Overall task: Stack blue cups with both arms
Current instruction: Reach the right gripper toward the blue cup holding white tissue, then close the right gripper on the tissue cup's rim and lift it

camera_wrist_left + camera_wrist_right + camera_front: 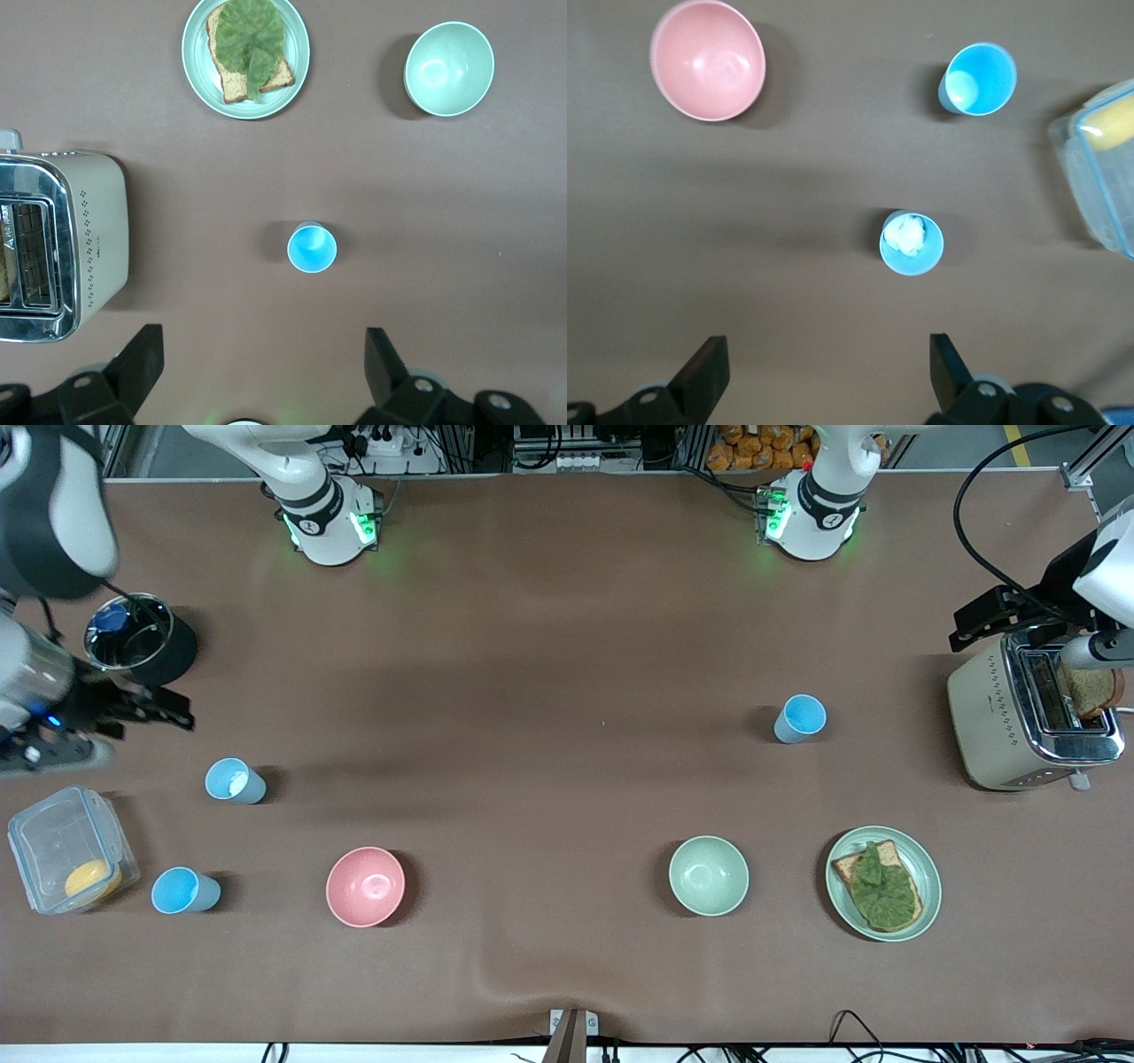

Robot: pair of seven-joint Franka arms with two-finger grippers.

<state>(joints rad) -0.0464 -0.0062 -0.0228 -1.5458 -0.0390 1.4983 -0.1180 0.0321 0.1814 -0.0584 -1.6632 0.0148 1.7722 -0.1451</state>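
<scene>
Three upright blue cups are spread over the surface: two (235,780) (183,890) below the right gripper (824,372), one (800,718) below the left gripper (261,367). Both sets of fingers are held wide open, empty.

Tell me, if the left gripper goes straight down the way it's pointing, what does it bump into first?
Probably the blue cup. The left gripper, fingers wide open, points down at the table, and that cup stands nearly in line with it, though slightly off the fingers' midpoint, so it might touch bare table instead.
</scene>
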